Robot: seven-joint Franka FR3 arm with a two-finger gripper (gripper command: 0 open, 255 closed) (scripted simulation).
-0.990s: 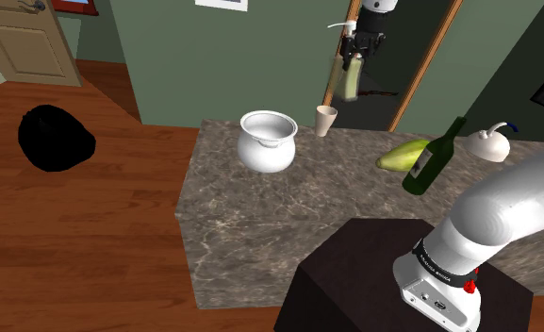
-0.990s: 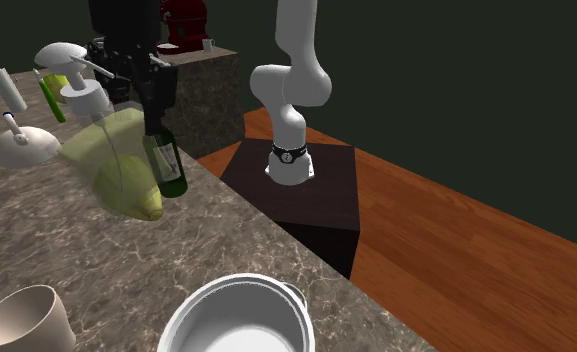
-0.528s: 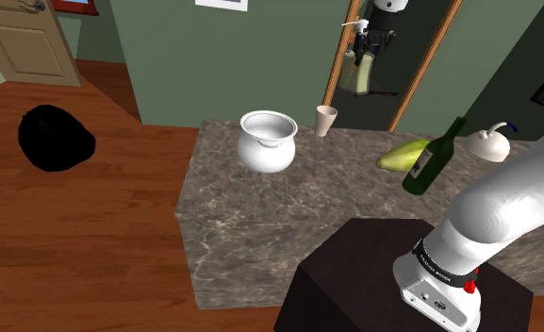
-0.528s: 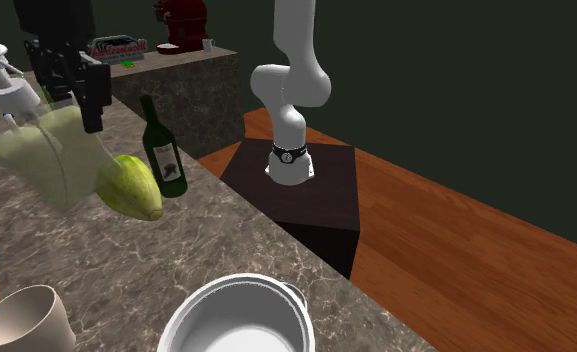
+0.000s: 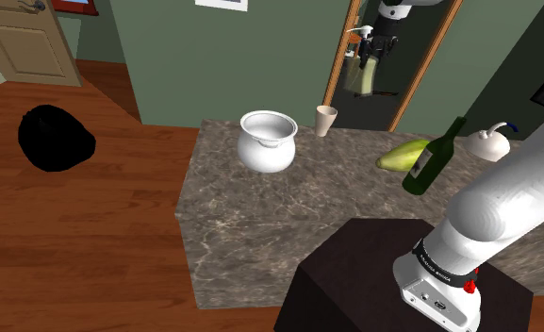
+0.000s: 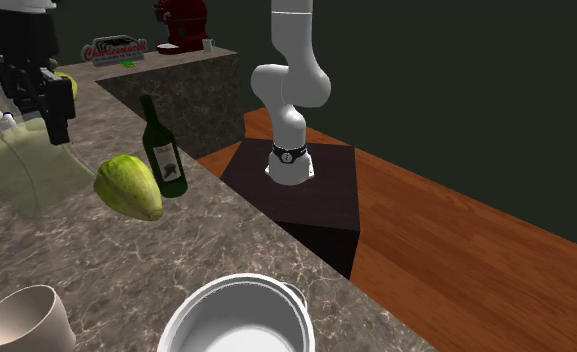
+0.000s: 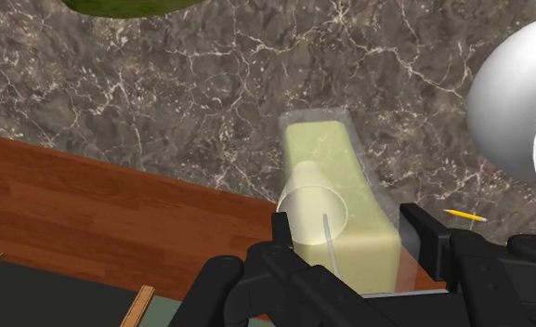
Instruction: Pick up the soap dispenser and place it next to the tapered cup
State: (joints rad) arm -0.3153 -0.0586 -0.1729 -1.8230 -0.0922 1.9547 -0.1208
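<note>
Shoulder view: the pincer (image 5: 373, 49) hangs high above the tabletop's (image 5: 288, 212) far edge, pinching the pale yellow-green soap dispenser (image 5: 359, 74), which dangles in the air above and just to the picture's right of the tapered cup (image 5: 327, 120). The cup stands near the white pot (image 5: 268, 141); the dark bottle (image 5: 434, 157) and a green fruit (image 5: 403, 153) sit well apart from it, toward the picture's right

Second exterior view: from across the tabletop the dispenser looks see-through and tilted, its far side cut by the picture's left edge. The black fingers grip it near the top. Half a second ago it overlapped the fruit; now it has slid leftward and the fruit shows whole

Wrist view: both fingers (image 7: 422, 238) clamp the dispenser's near end. Its body points down over the line where the marbled tabletop meets the wooden floor (image 7: 89, 218), with the pot's white curve off to one side
</note>
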